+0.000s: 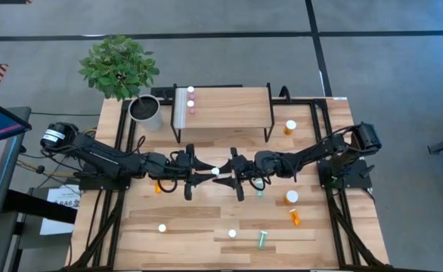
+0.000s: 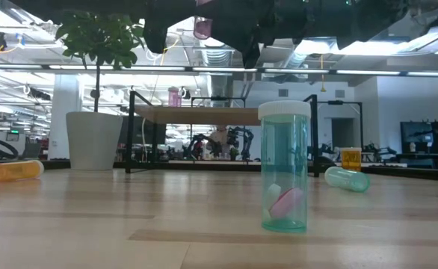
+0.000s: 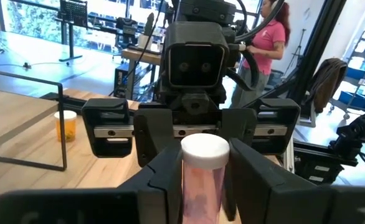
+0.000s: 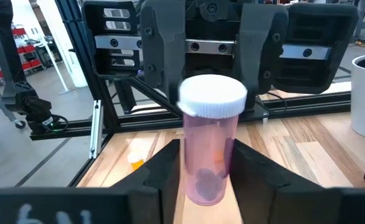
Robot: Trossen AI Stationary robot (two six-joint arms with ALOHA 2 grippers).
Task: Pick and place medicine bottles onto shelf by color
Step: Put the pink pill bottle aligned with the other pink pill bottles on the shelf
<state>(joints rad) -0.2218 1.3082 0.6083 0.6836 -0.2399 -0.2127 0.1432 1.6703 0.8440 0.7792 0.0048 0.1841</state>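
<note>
Two grippers meet above the middle of the table, just in front of the shelf [image 1: 223,102], and one pink bottle [image 1: 215,171] with a white cap stands between them. The left gripper [image 1: 204,178] has its fingers against the sides of this bottle, and the right gripper [image 1: 229,174] is opening around it — it looks like a handover, with only the left clamped on the vial.

The risk, as judged from here, is in the timing. If one gripper lets go before the other holds firmly, the bottle can slip and fall to the table. If the right one pulls away before its fingers are clear, the small smooth vial can twist or pop out. Two pink bottles [image 1: 190,100] already stand at the left end of the shelf, so a tilted grip could knock them at placing.

No label or writing can be read on the bottle.
</note>
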